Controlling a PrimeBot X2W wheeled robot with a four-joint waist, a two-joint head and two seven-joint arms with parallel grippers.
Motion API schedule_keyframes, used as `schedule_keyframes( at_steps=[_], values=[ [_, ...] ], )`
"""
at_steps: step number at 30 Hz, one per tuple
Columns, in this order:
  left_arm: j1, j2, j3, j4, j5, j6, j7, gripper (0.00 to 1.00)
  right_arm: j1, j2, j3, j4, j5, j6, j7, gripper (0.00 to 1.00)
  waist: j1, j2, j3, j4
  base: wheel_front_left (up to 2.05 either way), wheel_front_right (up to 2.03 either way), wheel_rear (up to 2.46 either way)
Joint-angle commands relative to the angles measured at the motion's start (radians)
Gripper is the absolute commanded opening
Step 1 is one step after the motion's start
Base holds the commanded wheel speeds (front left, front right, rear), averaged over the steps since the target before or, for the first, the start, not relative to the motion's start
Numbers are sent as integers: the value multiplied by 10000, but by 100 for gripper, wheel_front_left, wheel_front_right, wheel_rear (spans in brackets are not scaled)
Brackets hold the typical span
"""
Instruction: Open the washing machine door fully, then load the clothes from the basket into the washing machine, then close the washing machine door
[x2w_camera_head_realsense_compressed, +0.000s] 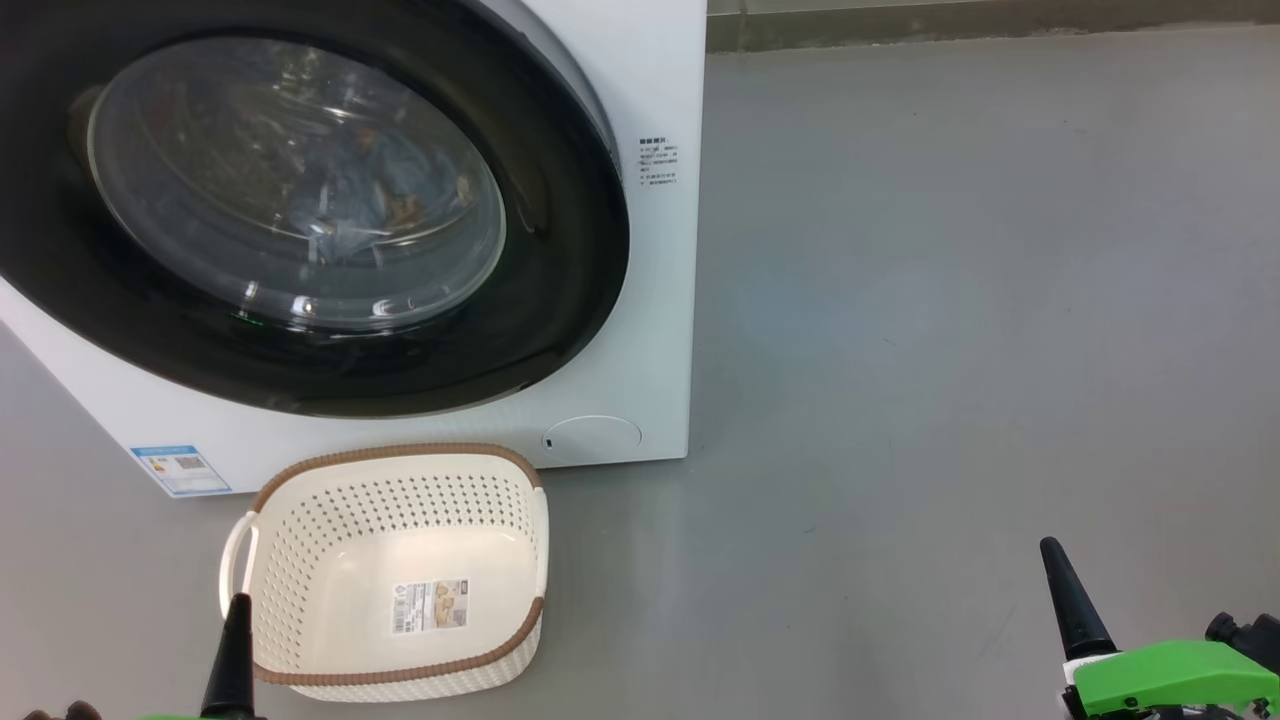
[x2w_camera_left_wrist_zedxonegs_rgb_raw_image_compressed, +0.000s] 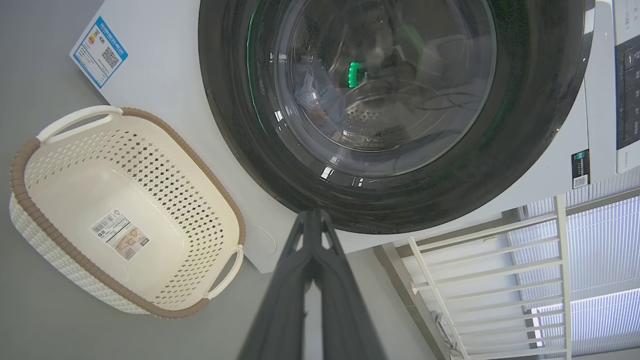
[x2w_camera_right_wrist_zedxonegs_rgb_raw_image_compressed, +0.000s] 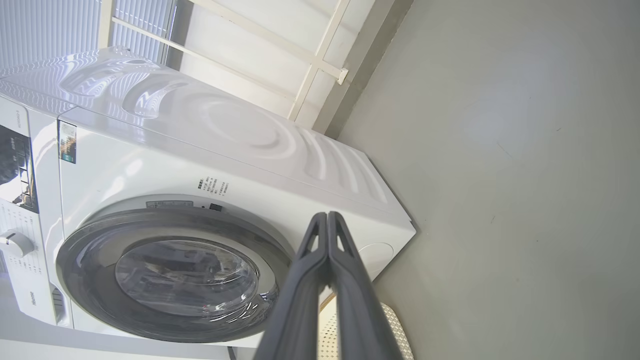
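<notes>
- Now the washing machine door (x2w_camera_head_realsense_compressed: 300, 200), a glossy black rim around bulging clear glass, sits closed against the white washing machine (x2w_camera_head_realsense_compressed: 650, 80).
- Light-blue clothes (x2w_camera_head_realsense_compressed: 350, 200) lie in the drum behind the glass.
- Cream perforated basket (x2w_camera_head_realsense_compressed: 400, 455) with a brown rim stands on the grey floor (x2w_camera_head_realsense_compressed: 950, 300) just before the machine, its bare bottom showing a label sticker.
- Left pincer (x2w_camera_head_realsense_compressed: 238, 602) hovers at the basket's near-left corner, fingers pressed together.
- Right pincer (x2w_camera_head_realsense_compressed: 1050, 548), likewise closed tight, points up over the floor, well to the right.
</notes>
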Motion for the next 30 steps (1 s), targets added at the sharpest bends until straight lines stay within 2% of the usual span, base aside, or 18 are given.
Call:
schedule_keyframes(
  at_steps=[1, 30],
  values=[
    [-507, 87, 317, -289, -283, -22, 77, 0, -363, -7, 40, -329, 338, -7, 127, 0, 0, -1, -9, 2, 0, 0, 0],
    [-666, -223, 751, -444, -2788, -30, 887, 0, -439, 282, -203, -670, 2965, -13, 954, 0, 0, -1, -153, 28, 0, 0, 0]
  ],
)
